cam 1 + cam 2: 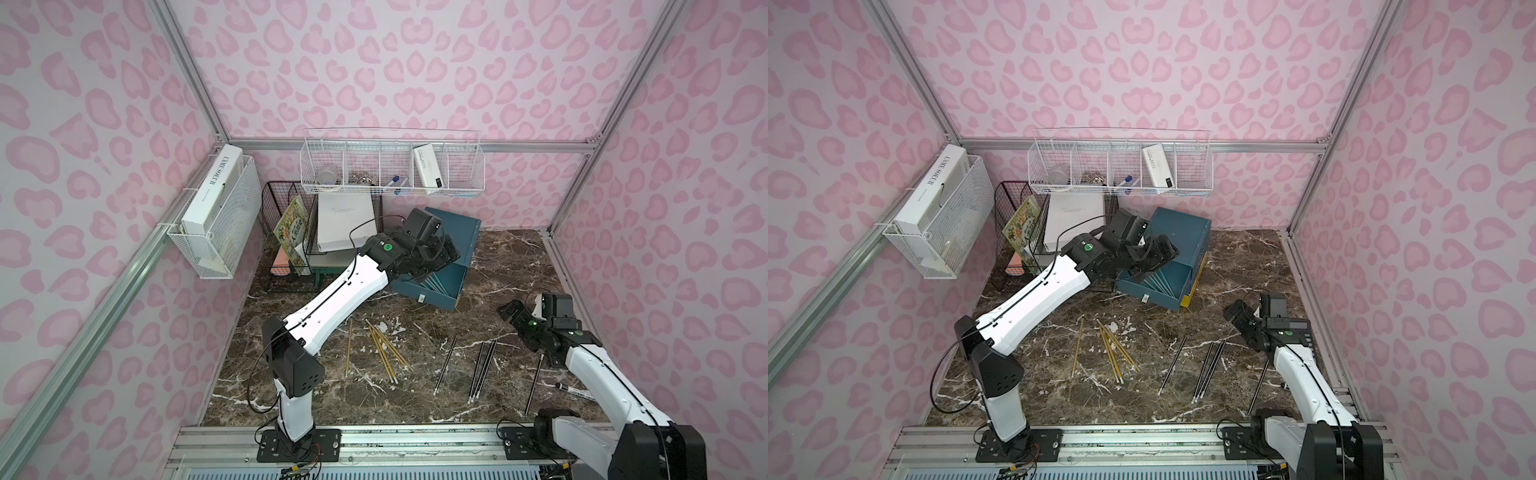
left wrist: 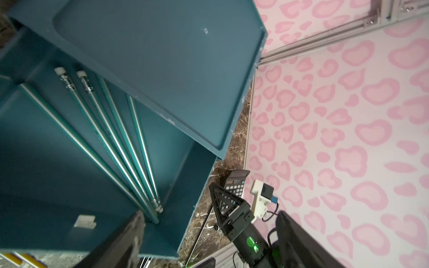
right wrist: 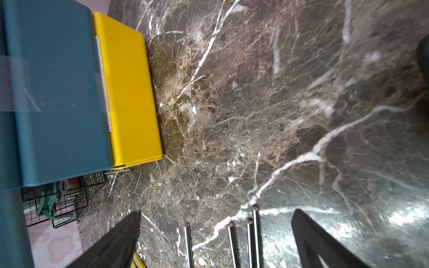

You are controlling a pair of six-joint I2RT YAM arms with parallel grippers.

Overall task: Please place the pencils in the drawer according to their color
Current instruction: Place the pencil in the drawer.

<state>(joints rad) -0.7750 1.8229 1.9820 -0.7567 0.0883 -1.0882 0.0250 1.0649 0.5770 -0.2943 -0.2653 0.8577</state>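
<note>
Teal pencils (image 2: 111,148), slim and glossy with ribbed metal ferrules and pale erasers, lie fanned in the open teal drawer (image 1: 436,299) that stands out of the cabinet (image 1: 459,232). At least five show: two point their erasers toward the cabinet, and the rest converge in the drawer's front corner. The cabinet is smooth matte plastic with rounded edges, and a yellow drawer (image 3: 130,92) juts a little at its base.

On the veined brown marble table (image 1: 498,266) in front of the cabinet lie the yellow pencils (image 1: 384,351), one alone and a crossed bundle of about four. Farther from the cabinet, toward the right arm, lie five black pencils (image 1: 482,368): one alone, three together, one more beside the arm.

The left gripper (image 1: 446,253) hangs over the open drawer, jaws spread wide with nothing between them. One finger's tip sits by the front corner; whether it touches, I cannot tell. The right gripper (image 3: 217,213) hovers near the black pencils' tips, jaws fully apart and empty.

Bare marble lies between the cabinet's front and the pencils, and from the cabinet's side to the wall.
</note>
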